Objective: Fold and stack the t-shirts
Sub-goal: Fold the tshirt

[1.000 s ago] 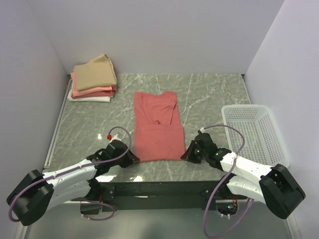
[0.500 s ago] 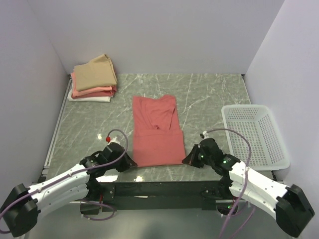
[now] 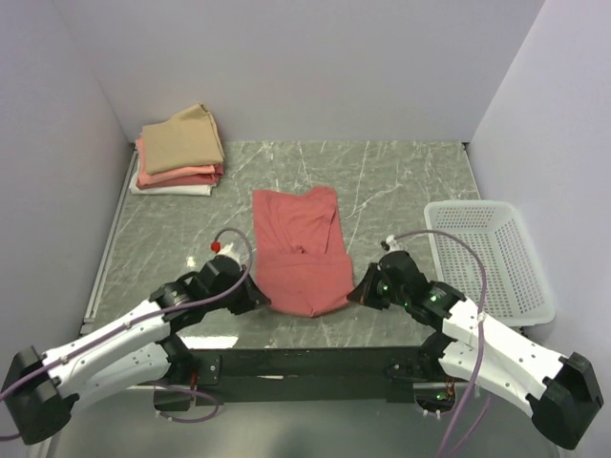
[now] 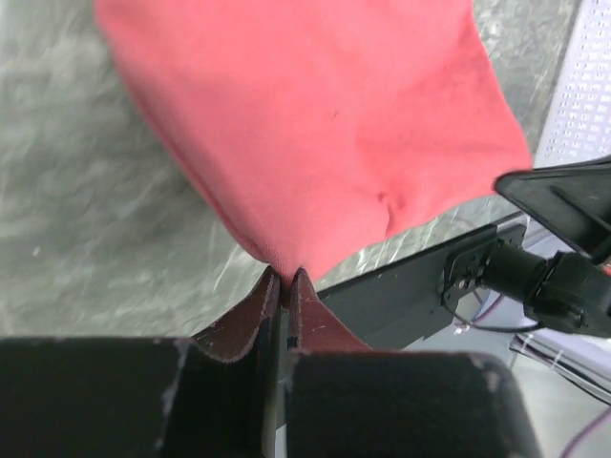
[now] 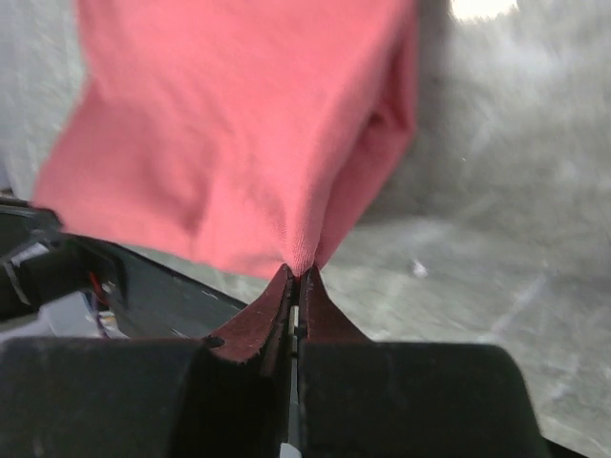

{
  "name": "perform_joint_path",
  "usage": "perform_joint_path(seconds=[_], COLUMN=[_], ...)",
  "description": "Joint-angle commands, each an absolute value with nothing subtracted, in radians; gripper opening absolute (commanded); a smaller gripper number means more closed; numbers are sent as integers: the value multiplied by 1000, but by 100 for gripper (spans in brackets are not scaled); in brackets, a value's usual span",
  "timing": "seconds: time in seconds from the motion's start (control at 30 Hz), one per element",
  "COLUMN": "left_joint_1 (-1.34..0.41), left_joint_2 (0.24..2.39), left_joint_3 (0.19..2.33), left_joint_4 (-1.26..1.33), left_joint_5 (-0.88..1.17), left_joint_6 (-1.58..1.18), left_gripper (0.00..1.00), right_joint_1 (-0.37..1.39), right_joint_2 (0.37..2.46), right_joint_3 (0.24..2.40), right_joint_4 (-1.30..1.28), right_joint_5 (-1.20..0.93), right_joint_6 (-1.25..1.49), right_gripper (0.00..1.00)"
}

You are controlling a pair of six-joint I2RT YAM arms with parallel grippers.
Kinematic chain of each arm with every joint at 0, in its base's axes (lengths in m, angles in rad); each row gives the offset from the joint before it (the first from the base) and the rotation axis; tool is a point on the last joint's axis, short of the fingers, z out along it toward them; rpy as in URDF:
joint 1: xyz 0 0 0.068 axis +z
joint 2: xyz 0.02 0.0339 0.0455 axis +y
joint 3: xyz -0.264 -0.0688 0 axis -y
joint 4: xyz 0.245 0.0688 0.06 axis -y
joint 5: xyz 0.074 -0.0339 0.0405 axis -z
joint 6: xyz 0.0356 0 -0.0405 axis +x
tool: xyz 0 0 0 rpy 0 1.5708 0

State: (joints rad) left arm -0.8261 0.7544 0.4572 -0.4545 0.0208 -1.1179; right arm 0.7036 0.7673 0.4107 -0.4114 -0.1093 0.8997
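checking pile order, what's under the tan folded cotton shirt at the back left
A salmon-pink folded shirt lies directly under the tan folded cotton shirt, with a white folded one at the bottom. Only their edges show; the rest is covered.

We look down from above and behind the arms, facing 12 o'clock, over the whole table (image 3: pixel 401 181). Our wrist views sit close behind the left gripper (image 4: pixel 285 277) and right gripper (image 5: pixel 297 275); all three share the shirt (image 3: pixel 298 250).
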Motion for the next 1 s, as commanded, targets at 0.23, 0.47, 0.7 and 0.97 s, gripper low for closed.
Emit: perform_joint_path(seconds=[0.23, 0.47, 0.7, 0.97], left_joint_1=[-637, -482, -359, -230], left_joint_2=[988, 1199, 1448, 1770], left_joint_3=[725, 880, 1067, 1330], left_joint_4=[-371, -322, -276, -261], left_joint_5=[113, 204, 302, 379], left_joint_6=[-971, -911, -884, -861], left_gripper=[1, 1, 1, 1], right_joint_1=[649, 500, 391, 296], right_joint_2=[992, 1218, 1537, 1914], right_joint_3=[753, 942, 1253, 1627], right_joint_4=[-402, -347, -351, -388], right_joint_5=[-55, -182, -276, -379], right_joint_6=[786, 727, 683, 650], right_gripper=[0, 0, 0, 0])
